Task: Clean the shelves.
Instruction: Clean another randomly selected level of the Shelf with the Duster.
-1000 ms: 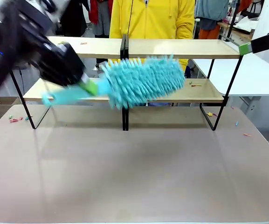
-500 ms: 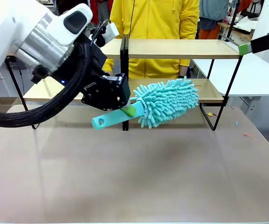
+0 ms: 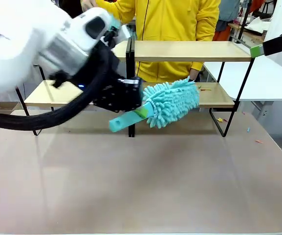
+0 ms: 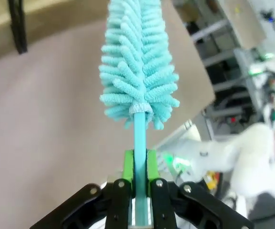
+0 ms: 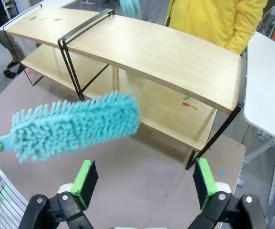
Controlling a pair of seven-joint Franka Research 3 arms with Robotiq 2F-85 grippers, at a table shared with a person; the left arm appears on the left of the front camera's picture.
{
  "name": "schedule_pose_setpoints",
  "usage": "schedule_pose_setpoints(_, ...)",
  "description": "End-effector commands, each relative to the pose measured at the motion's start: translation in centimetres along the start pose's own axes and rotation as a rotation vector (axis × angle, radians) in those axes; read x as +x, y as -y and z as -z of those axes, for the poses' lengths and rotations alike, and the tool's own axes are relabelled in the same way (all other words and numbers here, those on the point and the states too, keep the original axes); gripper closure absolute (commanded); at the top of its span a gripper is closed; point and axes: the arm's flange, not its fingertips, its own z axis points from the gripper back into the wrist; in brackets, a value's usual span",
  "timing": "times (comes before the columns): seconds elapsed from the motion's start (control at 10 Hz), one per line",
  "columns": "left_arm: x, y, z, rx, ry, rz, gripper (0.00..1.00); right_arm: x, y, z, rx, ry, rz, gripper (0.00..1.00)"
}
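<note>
Your left gripper (image 3: 140, 112) is clamped on the flat turquoise plastic handle of a fluffy turquoise chenille duster (image 3: 170, 102). In the left wrist view the green pads (image 4: 128, 165) press both sides of the handle, with the duster (image 4: 138, 67) pointing straight away from the gripper (image 4: 139, 167).

From the front you see the duster tilted, its head up and to the right, its handle end down and to the left. The head sits in front of the lower board, just right of the central black upright. You cannot tell from the front whether the fibres touch the board; the right wrist view puts the duster (image 5: 73, 125) over the tabletop in front of the rack.

The wide two-tier rack of light wooden boards on a thin black metal frame (image 3: 189, 50) stands at the far side of the grey-brown table (image 3: 141, 181). Small coloured scraps (image 3: 205, 88) lie on the right part of the lower board; more lie on the table near the right leg.

Your right gripper (image 5: 146, 180) hangs above the table's right front with its jaws spread wide and nothing between them, looking down at the rack (image 5: 166, 52).

A person in a yellow hooded top (image 3: 172, 19) stands behind the rack.
</note>
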Motion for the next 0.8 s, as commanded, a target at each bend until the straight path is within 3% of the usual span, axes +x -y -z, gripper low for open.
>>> schedule_pose_setpoints(0.0,2.9,2.8,4.0,0.136,0.061,-0.054,0.88,0.0,0.0,0.0,-0.001,-0.001,0.002,0.00)
schedule_pose_setpoints(0.3,5.3,5.7,8.0,0.184,0.224,-0.047,0.88,0.0,0.0,0.0,-0.001,-0.001,0.002,0.00)
schedule_pose_setpoints(0.5,6.6,6.7,10.4,0.247,0.200,-0.079,0.88,0.0,0.0,0.0,-0.001,-0.001,0.002,0.00)
schedule_pose_setpoints(0.7,8.2,8.5,13.2,0.302,0.239,-0.111,0.88,0.0,0.0,0.0,-0.001,-0.001,0.002,0.00)
